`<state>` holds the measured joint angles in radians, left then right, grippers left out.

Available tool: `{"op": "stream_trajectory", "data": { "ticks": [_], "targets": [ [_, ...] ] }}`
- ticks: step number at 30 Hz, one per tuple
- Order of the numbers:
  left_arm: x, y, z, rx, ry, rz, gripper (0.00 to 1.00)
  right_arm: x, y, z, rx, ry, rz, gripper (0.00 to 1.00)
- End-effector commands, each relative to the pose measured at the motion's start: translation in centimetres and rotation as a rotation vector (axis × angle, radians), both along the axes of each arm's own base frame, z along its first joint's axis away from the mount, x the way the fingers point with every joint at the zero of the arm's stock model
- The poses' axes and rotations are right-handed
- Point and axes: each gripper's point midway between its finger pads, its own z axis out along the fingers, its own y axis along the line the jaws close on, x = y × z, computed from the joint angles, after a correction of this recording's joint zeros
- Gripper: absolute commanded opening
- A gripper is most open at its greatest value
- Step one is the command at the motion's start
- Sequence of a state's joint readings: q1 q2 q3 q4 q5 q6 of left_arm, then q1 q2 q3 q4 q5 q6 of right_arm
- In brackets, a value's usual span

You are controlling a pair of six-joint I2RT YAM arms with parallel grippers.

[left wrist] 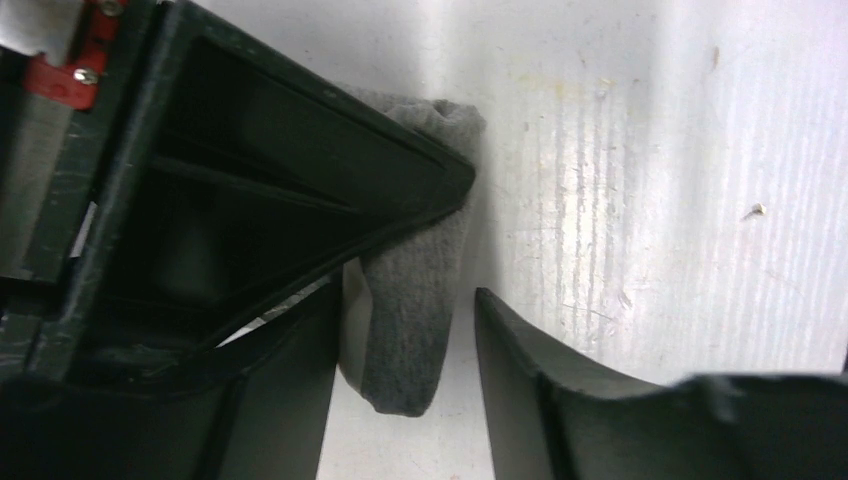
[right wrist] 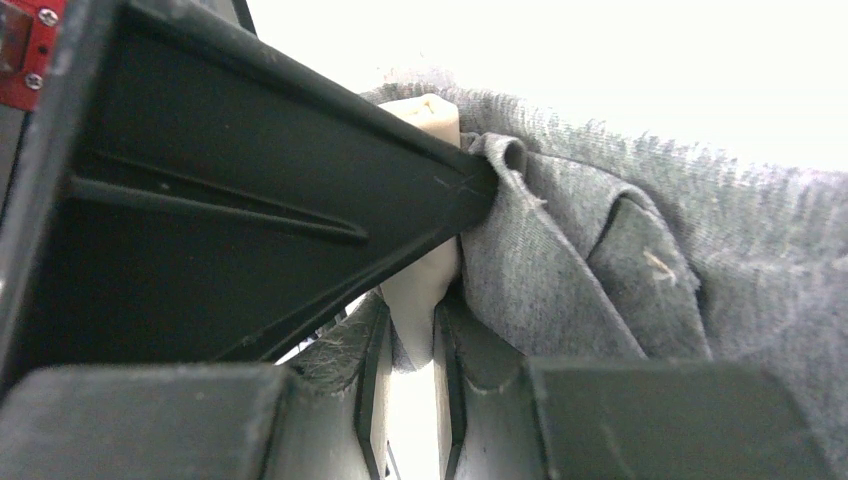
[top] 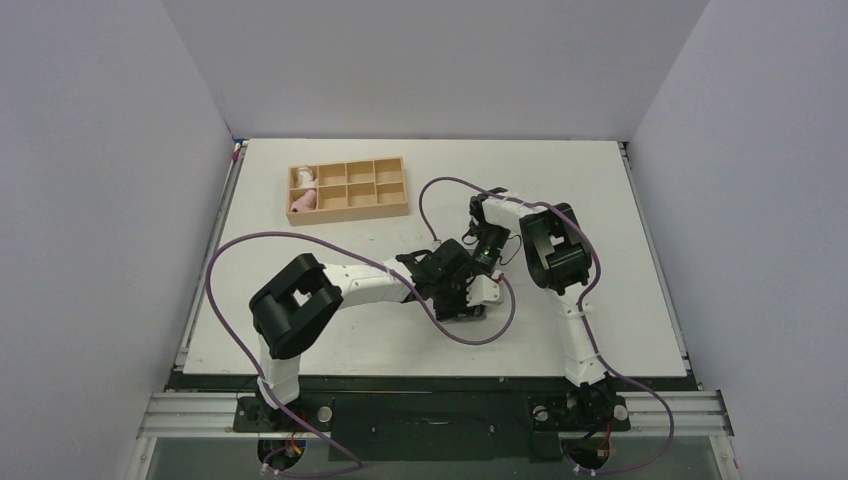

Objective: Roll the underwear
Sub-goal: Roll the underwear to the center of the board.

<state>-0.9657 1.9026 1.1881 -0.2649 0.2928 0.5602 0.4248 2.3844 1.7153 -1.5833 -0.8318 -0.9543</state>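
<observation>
White table [top: 600, 200] walled in white fills the overhead view; the left arm [top: 340, 285] and right arm [top: 550, 250] meet at its centre; a wooden tray [top: 350, 214] sits at the far left, with a pink roll [top: 303, 203] and a white roll [top: 303, 178] in its leftmost cells. Grey underwear [right wrist: 600, 260] lies bunched on the table under both grippers; the right gripper [right wrist: 412, 310] is pinched narrow on its fabric and beige strip; the left gripper [left wrist: 408, 300] stands partly open with a fold between its fingers, touching one and clear of the other.
</observation>
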Motion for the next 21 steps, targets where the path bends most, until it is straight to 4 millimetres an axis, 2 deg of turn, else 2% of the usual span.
{"op": "stream_trajectory", "data": {
  "ticks": [1, 6, 7, 8, 10, 11, 14, 16, 21],
  "targets": [
    [0.5, -2.0, 0.8, -0.053, -0.007, -0.017, 0.32, 0.8, 0.7, -0.7, 0.043, -0.041, 0.012, 0.00],
    [-0.1, -1.7, 0.2, -0.027, 0.033, -0.022, 0.14, 0.9, 0.8, -0.7, 0.041, -0.047, 0.009, 0.01],
    [-0.3, -1.5, -0.1, -0.016, 0.047, -0.023, 0.05, 0.9, 0.8, -0.8, 0.038, -0.053, 0.005, 0.03],
    [-0.4, -1.4, -0.2, -0.012, 0.057, -0.020, 0.01, 1.0, 0.8, -0.8, 0.037, -0.055, 0.002, 0.03],
    [-0.7, -1.2, -0.6, 0.002, 0.081, -0.021, 0.00, 1.0, 0.7, -0.8, 0.034, -0.064, -0.002, 0.10],
    [-1.0, -0.9, -1.0, 0.019, 0.100, -0.023, 0.00, 1.1, 0.7, -0.7, 0.033, -0.071, -0.003, 0.23],
    [-1.4, -0.4, -1.7, 0.047, 0.139, -0.020, 0.00, 1.4, 0.6, -0.3, 0.031, -0.094, -0.008, 0.45],
    [-1.6, 0.0, -2.0, 0.057, 0.161, -0.017, 0.00, 1.9, 0.5, 0.4, 0.034, -0.122, -0.022, 0.51],
    [-1.5, 0.5, -2.5, 0.061, 0.198, -0.003, 0.00, 3.3, -0.4, 2.4, 0.034, -0.209, -0.052, 0.54]
  ]
}}
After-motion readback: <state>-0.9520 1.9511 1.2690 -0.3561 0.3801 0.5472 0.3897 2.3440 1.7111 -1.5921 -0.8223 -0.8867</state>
